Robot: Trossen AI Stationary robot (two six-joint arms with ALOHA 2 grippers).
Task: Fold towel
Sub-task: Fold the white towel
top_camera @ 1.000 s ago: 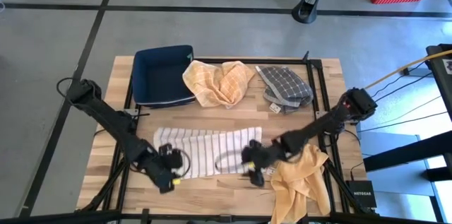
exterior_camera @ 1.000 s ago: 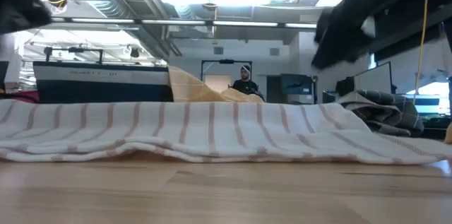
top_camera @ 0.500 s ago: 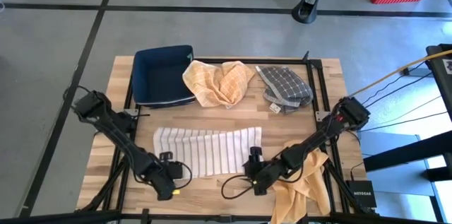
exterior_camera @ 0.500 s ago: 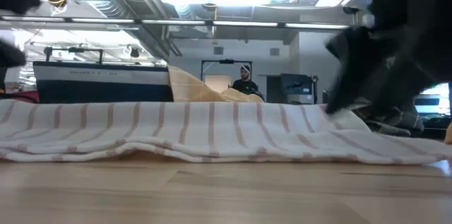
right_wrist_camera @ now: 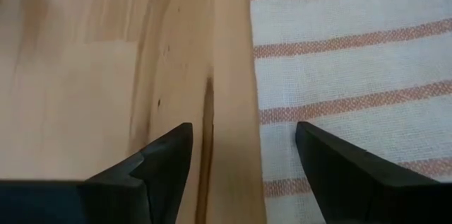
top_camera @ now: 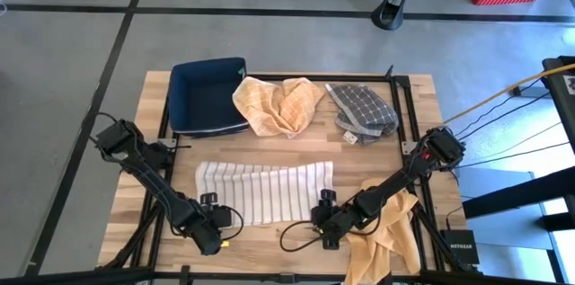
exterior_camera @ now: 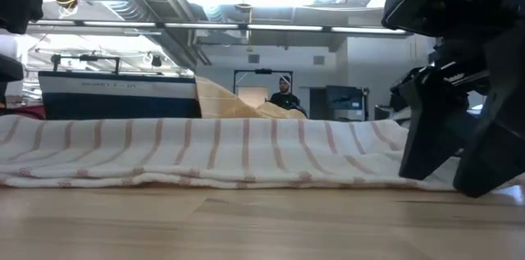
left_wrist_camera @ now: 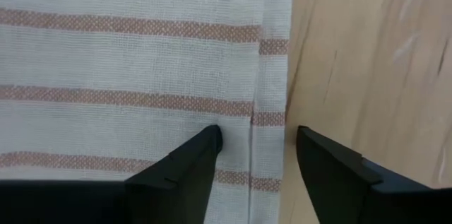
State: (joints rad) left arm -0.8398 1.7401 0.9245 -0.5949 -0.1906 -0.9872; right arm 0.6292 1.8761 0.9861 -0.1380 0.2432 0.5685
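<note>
Both arms have come down to the near edge of the striped towel (top_camera: 263,192), which lies flat on the surface (top_camera: 269,249). The left hand (left_wrist_camera: 254,155) and right hand (right_wrist_camera: 244,155) are open, holding nothing. To fold well, each should pinch a near corner and lift together toward the far edge.

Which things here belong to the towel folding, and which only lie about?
Job:
striped towel
left hand
right hand

Lying about:
blue bin
orange cloth
grey cloth
yellow cloth
</note>
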